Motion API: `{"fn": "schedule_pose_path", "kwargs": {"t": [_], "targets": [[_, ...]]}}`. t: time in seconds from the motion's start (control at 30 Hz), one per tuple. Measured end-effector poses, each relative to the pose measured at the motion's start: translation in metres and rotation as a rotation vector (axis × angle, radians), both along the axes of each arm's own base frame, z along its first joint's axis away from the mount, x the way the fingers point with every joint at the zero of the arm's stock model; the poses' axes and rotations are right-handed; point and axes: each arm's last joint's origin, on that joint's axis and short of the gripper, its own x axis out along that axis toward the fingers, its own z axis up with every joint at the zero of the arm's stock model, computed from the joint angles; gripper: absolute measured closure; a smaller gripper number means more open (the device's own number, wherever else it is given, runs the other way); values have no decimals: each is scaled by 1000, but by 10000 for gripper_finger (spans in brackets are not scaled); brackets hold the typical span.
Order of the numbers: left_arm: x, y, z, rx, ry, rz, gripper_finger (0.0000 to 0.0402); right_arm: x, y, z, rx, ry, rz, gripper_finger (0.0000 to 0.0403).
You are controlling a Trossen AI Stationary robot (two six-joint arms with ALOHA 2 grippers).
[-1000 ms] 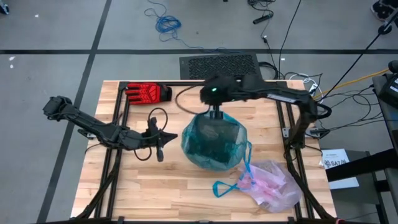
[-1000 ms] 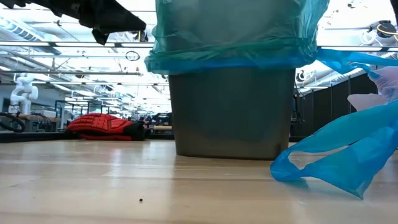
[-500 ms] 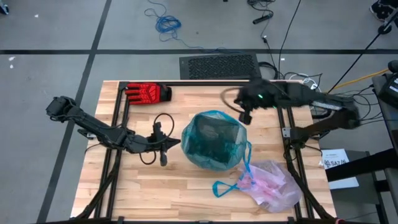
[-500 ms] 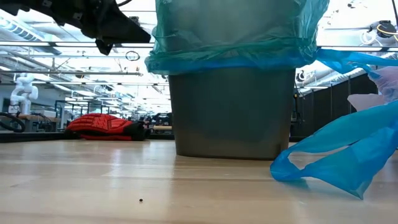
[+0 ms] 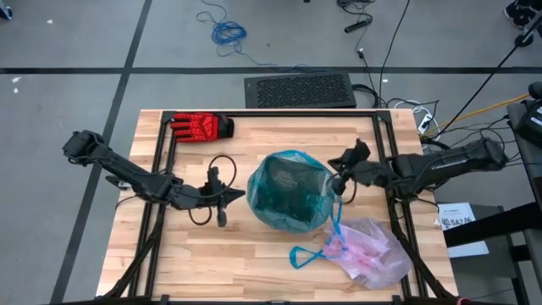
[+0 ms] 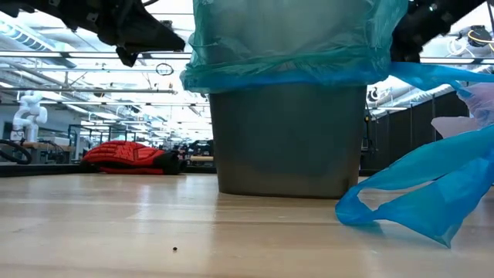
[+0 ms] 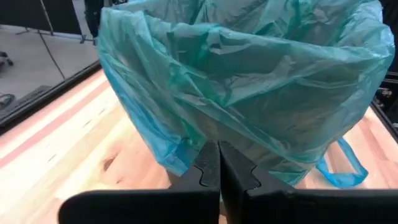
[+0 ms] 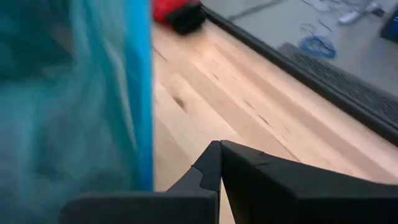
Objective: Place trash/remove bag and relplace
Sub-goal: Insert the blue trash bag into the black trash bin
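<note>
A grey bin (image 6: 285,139) lined with a teal-green bag (image 5: 288,191) stands mid-table. The bag (image 5: 373,250), pale pink-white with blue drawstring loops (image 5: 309,254), lies crumpled on the table at the near right. The trash is hidden. My left gripper (image 5: 242,195) is shut and points level at the bin's left side, its tips (image 7: 217,149) right at the teal plastic. My right gripper (image 5: 334,165) is shut beside the bin's far-right rim, above the table (image 8: 205,99), with the teal plastic (image 8: 74,93) alongside it and nothing between its fingers. My left gripper has its shut fingertips at the teal bag's folded-over skirt (image 7: 186,140) on the bin's left side, coming level from the table's left. I cannot tell whether they touch the plastic.
A red glove (image 5: 201,125) lies at the table's far left corner. Black frame rails (image 5: 161,169) run along both sides of the table. Bare wood lies in front of the bin and between the bin and the glove.
My right gripper has swung away from above the bin's far rim toward the table's right edge, then come down and back beside the bin's right side, rolling as it went. The teal bag and the pink-white bag have kept still.
</note>
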Motion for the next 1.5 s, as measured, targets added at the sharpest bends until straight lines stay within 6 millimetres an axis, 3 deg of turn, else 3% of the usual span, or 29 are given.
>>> {"fn": "schedule_pose_path", "kwargs": {"t": [0.2,0.47,0.83,1.27,1.5], "targets": [[-4,3,0,7,23,45,402,-9,9,-7,-62,31,-116,403],[-5,3,-3,-11,46,55,402,-13,18,-20,11,97,-146,403],[-6,3,-4,-10,53,52,402,12,44,-51,81,156,-127,403],[-6,3,-4,-31,51,45,402,58,77,-75,146,-8,-1,403],[-7,3,-6,-25,76,47,402,47,74,-81,116,102,-32,403]]}}
